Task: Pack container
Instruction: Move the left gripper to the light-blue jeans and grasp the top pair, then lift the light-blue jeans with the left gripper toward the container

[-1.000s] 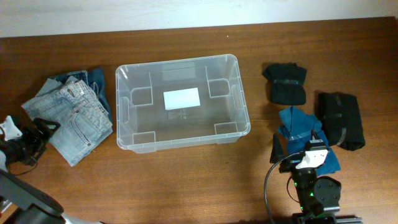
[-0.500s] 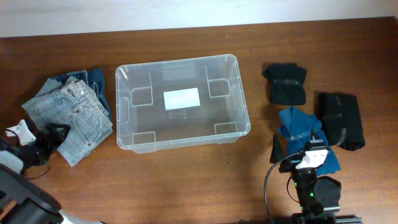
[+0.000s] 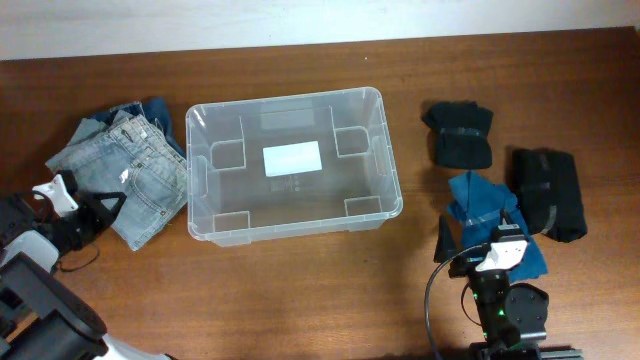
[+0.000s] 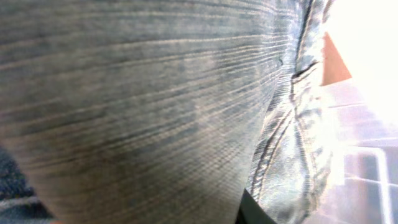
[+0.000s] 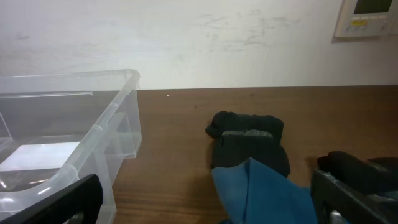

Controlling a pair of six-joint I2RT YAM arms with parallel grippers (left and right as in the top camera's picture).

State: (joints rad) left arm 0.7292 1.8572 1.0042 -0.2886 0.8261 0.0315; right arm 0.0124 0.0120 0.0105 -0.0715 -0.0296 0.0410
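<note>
Your left gripper [image 3: 98, 208] sits at the lower-left edge of the folded jeans [image 3: 135, 175] with its jaws closed down on the denim, which fills its wrist camera. Your right gripper [image 5: 205, 196] stands wide open and holds nothing, its fingers either side of a blue cloth [image 3: 483, 203] lying near two black bundles [image 3: 460, 135] [image 3: 547, 190]. The container [image 3: 392, 170] rests upright in the middle of the table [image 3: 300, 300], open side up, with a white label [image 3: 291, 158] on its base and the jeans right against its left wall.
</note>
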